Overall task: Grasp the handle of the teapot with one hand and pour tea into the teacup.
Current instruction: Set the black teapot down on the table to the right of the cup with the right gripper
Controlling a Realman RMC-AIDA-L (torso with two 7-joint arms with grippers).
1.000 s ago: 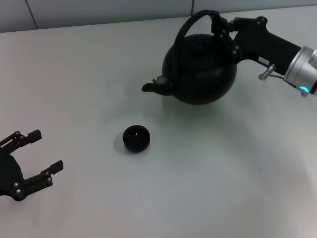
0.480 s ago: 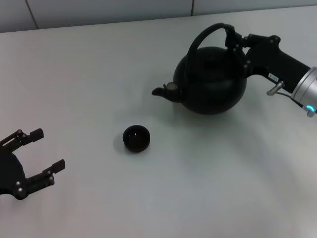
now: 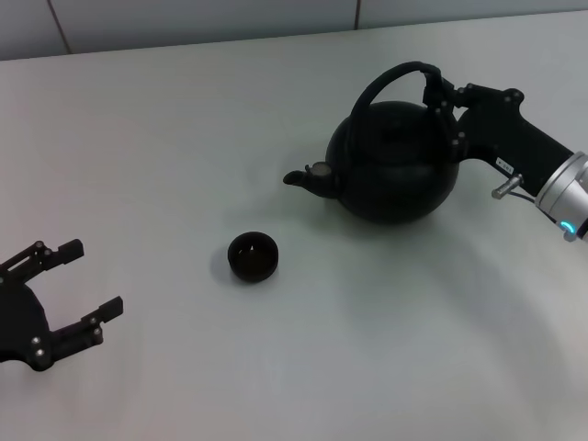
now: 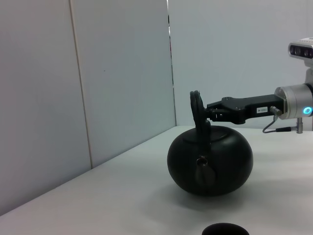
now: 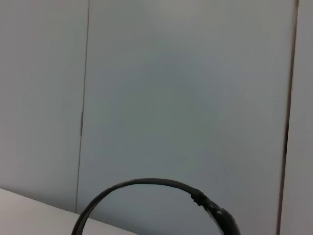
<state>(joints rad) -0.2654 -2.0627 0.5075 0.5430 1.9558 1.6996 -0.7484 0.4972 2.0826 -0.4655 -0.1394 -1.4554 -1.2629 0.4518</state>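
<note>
The round black teapot stands upright at the back right of the table, spout pointing left. My right gripper is shut on the right end of its arched black handle. The small black teacup sits alone, to the front left of the spout and apart from it. My left gripper is open and empty at the front left edge. The left wrist view shows the teapot, the handle held by the right gripper, and the teacup's rim. The right wrist view shows only the handle's arc.
The white table runs back to a pale panelled wall. The right arm's silver wrist with a blue light reaches in from the right edge.
My right gripper has carried the teapot to the right and a little nearer to me, away from the teacup. The teacup and the left arm have not moved.
</note>
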